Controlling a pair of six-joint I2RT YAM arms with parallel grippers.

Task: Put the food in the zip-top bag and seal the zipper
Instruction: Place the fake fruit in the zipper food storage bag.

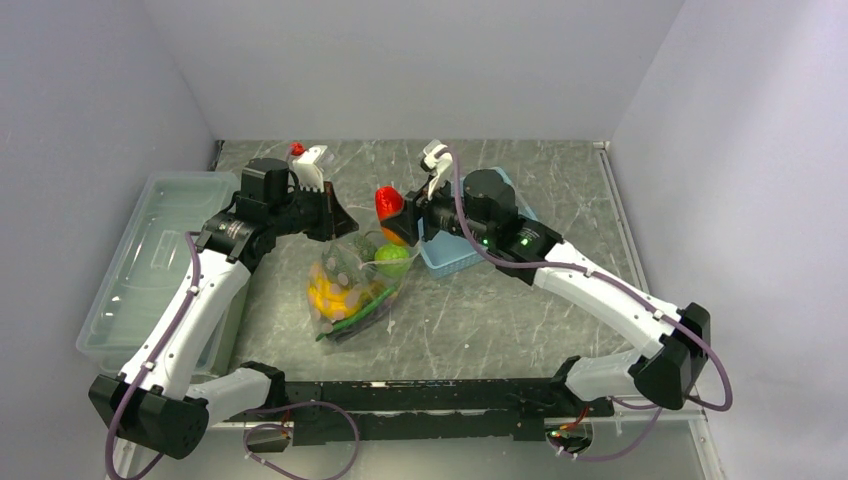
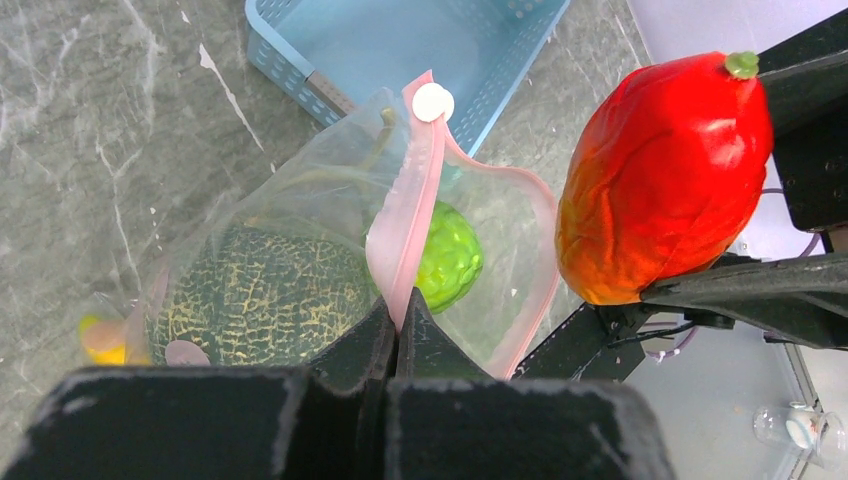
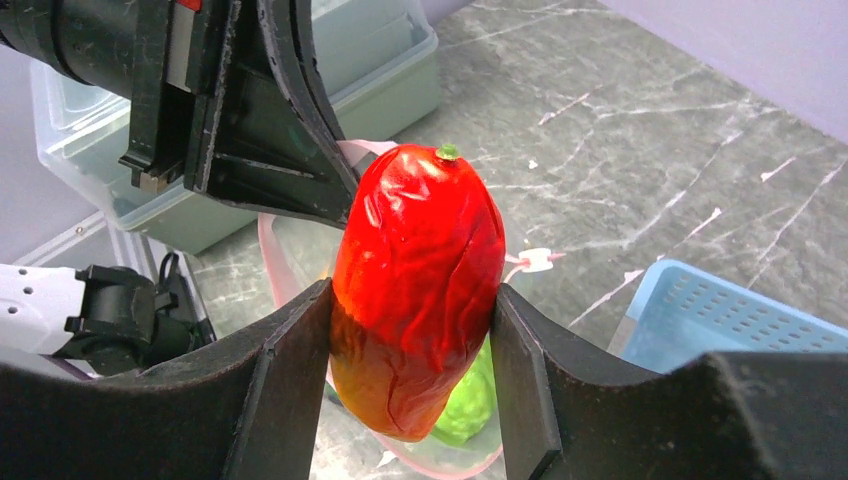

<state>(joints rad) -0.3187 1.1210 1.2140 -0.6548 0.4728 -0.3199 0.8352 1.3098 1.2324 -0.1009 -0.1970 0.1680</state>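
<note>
The clear zip-top bag [image 1: 350, 290] lies mid-table, its mouth lifted and held apart. My left gripper [image 2: 397, 318] is shut on the pink zipper [image 2: 405, 215] at the near lip. Inside the bag are a dark green round fruit [image 2: 260, 295], a lime-green fruit [image 2: 450, 255], a yellow banana [image 1: 328, 295] and a thin green vegetable [image 1: 357, 317]. My right gripper [image 3: 410, 300] is shut on a red-orange fruit [image 3: 420, 270], holding it upright just above the bag's mouth. In the top view that fruit [image 1: 388, 204] hangs right of the left gripper [image 1: 340, 225]. No eggplant shows.
A light-blue basket [image 1: 455, 258] stands right of the bag, under the right arm. A large translucent bin [image 1: 150, 270] runs along the table's left side. Grey walls close in the back and both sides.
</note>
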